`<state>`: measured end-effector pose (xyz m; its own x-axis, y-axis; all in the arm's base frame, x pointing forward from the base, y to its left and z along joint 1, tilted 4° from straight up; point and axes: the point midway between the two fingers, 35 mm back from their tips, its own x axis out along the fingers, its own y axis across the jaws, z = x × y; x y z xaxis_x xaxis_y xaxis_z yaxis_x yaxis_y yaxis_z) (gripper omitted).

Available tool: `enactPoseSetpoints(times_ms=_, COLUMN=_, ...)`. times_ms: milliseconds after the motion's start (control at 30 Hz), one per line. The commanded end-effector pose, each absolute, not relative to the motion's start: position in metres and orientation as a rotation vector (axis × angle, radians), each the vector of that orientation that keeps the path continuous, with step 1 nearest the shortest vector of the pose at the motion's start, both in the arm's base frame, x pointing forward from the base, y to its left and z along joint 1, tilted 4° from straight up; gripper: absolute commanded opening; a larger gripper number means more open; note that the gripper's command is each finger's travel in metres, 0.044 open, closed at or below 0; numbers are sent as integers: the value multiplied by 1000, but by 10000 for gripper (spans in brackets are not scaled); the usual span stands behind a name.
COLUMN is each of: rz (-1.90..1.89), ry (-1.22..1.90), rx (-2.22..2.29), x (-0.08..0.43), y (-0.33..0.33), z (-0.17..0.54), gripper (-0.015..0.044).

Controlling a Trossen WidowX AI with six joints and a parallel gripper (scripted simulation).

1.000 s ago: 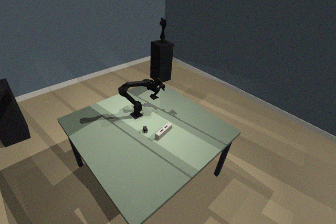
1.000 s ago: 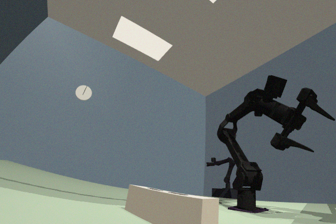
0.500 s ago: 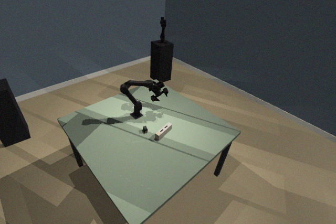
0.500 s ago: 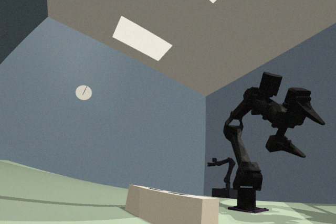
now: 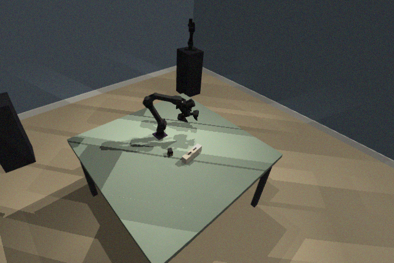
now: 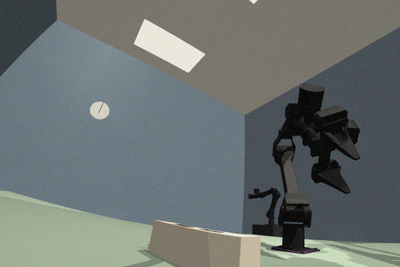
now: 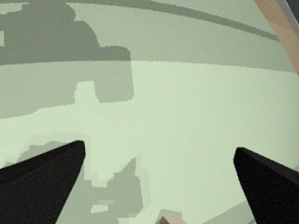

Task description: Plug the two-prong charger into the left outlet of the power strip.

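The small dark charger [image 5: 170, 151] lies on the table, left of the power strip in the top view; its prongs are too small to make out. The pale power strip [image 5: 192, 154] [image 6: 194, 244] has two dark outlets on its top face. Only a small corner of the strip [image 7: 173, 220] shows at the bottom edge of the wrist view. My gripper [image 5: 191, 120] [image 6: 354, 175] [image 7: 160, 152] is wide open and empty, held high above the table, behind the strip and charger in the top view. The charger does not show in the wrist view.
The green table [image 5: 159, 190] carries the arm's base [image 5: 160, 135] behind the charger. Shadows of the arm fall across the table top. A black pedestal [image 5: 189, 72] with another arm stands beyond the far corner, and a dark block [image 5: 14, 139] stands at the left, off the table.
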<state>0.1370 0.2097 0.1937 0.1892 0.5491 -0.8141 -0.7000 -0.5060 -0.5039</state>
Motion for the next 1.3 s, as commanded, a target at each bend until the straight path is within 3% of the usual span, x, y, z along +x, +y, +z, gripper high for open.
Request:
enactPoseSetpoints(times_ms=0, rz=1489, ry=260, rx=-1390, x=148, y=202, z=189, gripper=440)
enactPoseSetpoints(times_ms=1267, rz=865, ry=1083, rx=-728, x=228, y=105, z=150, gripper=440)
